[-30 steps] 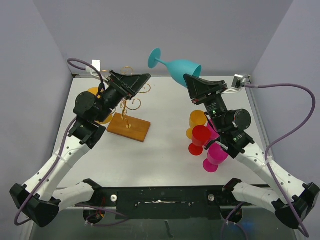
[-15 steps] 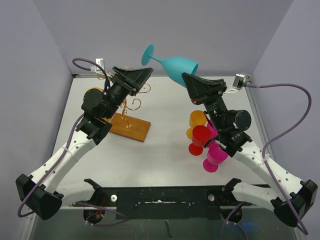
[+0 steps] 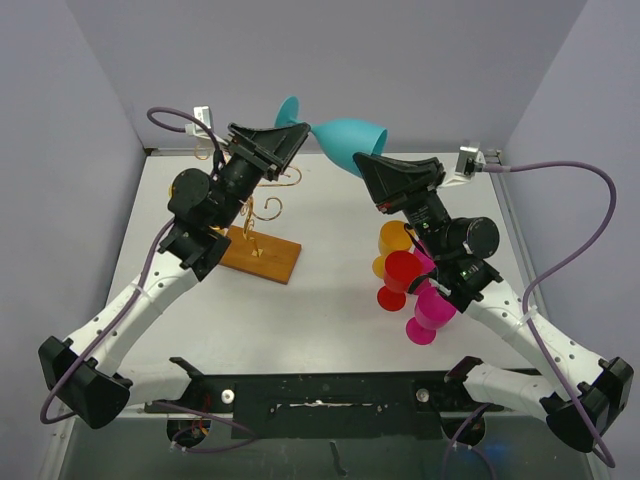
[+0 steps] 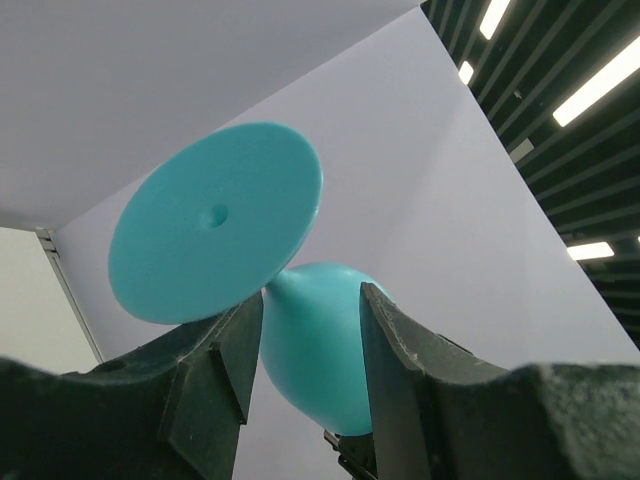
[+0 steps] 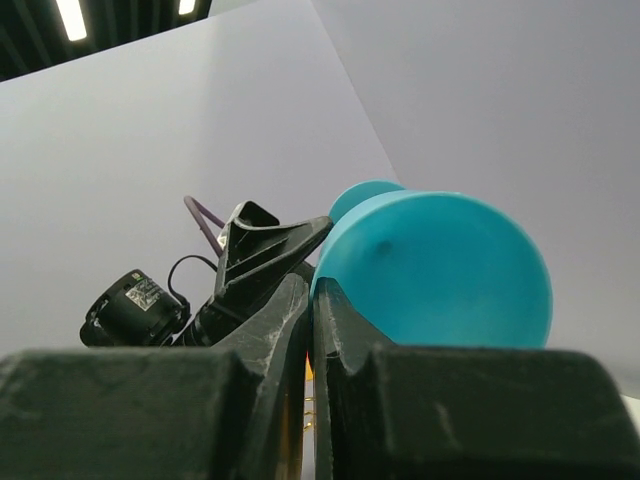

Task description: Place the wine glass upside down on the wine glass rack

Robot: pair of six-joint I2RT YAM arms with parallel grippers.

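Overhead: teal wine glass [image 3: 345,135] hangs sideways at twelve o'clock, wine glass rack [image 3: 262,255] at nine. Left wrist: left gripper [image 4: 305,300] holds fingers apart, flanking the stem. Right wrist: right gripper [image 5: 312,285] pinches the bowl's rim.

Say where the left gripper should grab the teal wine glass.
Grip the thin stem just behind the foot, approaching from the foot end, a finger each side. The teal wine glass lies sideways, right gripper pinching its bowl rim, foot facing the left gripper.
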